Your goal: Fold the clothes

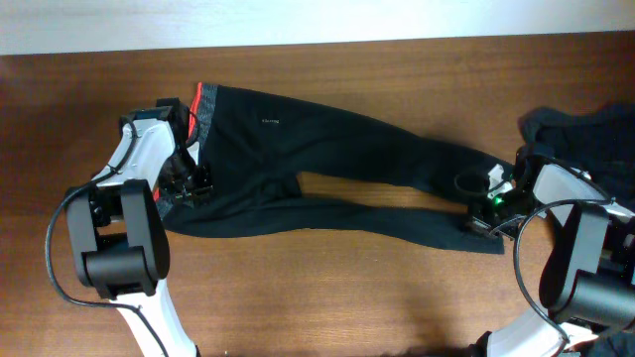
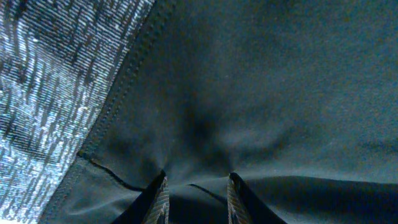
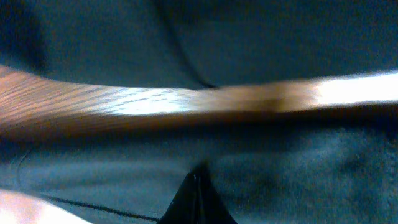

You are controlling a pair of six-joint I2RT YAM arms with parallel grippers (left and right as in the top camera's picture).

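Table (image 1: 327, 297) carries the trousers (image 1: 327, 178), spread across the middle of the overhead view with the waistband (image 1: 203, 109) at upper left and the leg ends at right, near a dark heap (image 1: 585, 134). The left pincer (image 1: 189, 186), partly closed, is over the cloth below the waistband. The right pincer (image 1: 483, 213), closed tight, pinches a leg hem. Straightening the leg seems due: draw the hem out to the right, away from the waistband.

trousers (image 1: 337, 149) were thin matt black cloth, smooth. waistband (image 2: 37, 93) was ribbed grey knit, slight sheen. table (image 1: 327, 288) was glossy brown wood.
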